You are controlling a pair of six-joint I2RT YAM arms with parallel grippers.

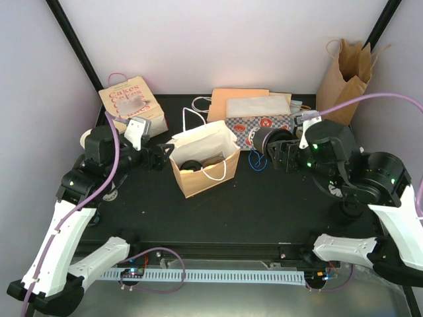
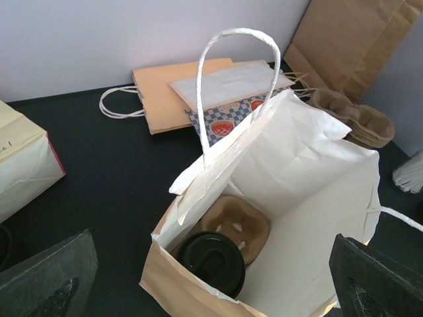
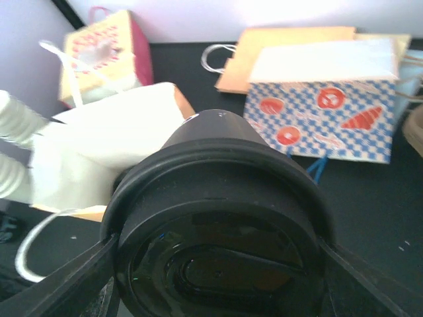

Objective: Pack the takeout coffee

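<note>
**Entry: takeout coffee, held outside the bag**

Item: the takeout coffee (image 1: 263, 139), a cup with a round black lid. We find it in the right gripper (image 1: 271, 150), whose fingers (image 3: 63, 284) stand partly spread and press the lid rim from both sides. The cup lies tipped over, with its lid facing the wrist camera. Its body looks dark in our views. It sits to the right of the open bag, not inside it, and just in front of the blue checked bag.

Container: one paper carrier bag (image 1: 201, 175), kraft outside, white inside, with white twisted handles. It stands upright near the middle of the black table (image 1: 264, 211) with its mouth open.

Contents of the container: a pulp cup carrier (image 2: 234, 228) at the bottom, and a second lidded cup (image 2: 211, 261) seated in its near pocket. We see only that cup's black lid.

Left gripper (image 1: 158, 156): we record it spread wide and holding nothing. It is level with the left side of the bag, with the bag mouth between its fingers (image 2: 46, 277) in the wrist view.

Surroundings, rear of table:
- The blue checked bag (image 1: 258, 124), printed with red bakery pictures, lies flat.
- A flat kraft bag (image 1: 234, 99) lies under and behind it.
- A "Cakes" gift bag (image 1: 129, 99) stands at the left rear.
- A tall brown paper bag (image 1: 345, 72) stands at the right rear corner.
- Stacked pulp carriers (image 2: 357, 119) sit near the brown bag.
</note>
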